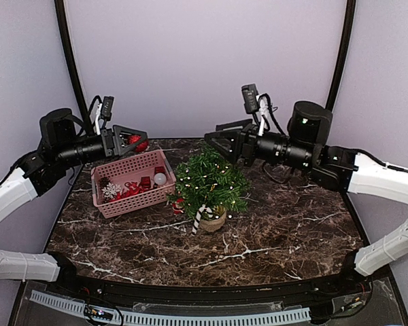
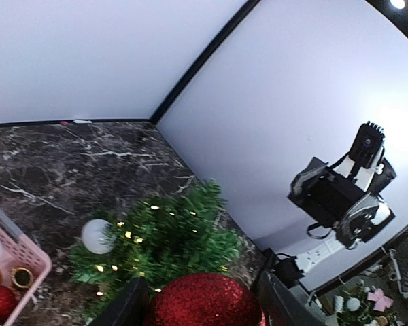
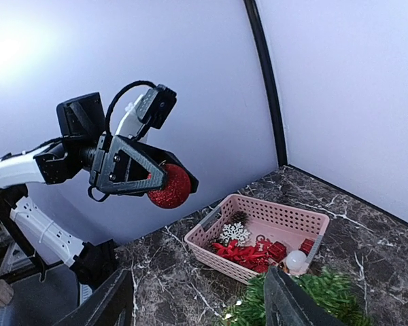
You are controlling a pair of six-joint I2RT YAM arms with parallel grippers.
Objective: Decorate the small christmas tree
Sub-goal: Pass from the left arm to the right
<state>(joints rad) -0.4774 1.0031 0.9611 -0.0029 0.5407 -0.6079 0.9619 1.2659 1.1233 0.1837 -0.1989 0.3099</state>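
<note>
L gripper [image 1: 134,139] clamps glittery red ball [image 3: 168,186]; R gripper [image 1: 213,134] spread wide, empty
small christmas tree [image 1: 209,182], bushy green needles w/ tiny lights, mid-table just right of pink lattice basket [image 1: 132,201]; tan pot [image 1: 216,221] partly hidden by striped candy cane [image 1: 201,219]; dark veined marble table [image 1: 279,231]; basket contents hard to make out

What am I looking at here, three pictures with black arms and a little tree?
Two robot arms share a dark marble table. The wide picture looks down from above and behind them; the other two come from cameras on each wrist. On the table stand a small green artificial christmas tree in a tan pot and a pink plastic basket of ornaments. The left claw grips a red glitter ball; the right claw is open and empty, near the treetop.
</note>
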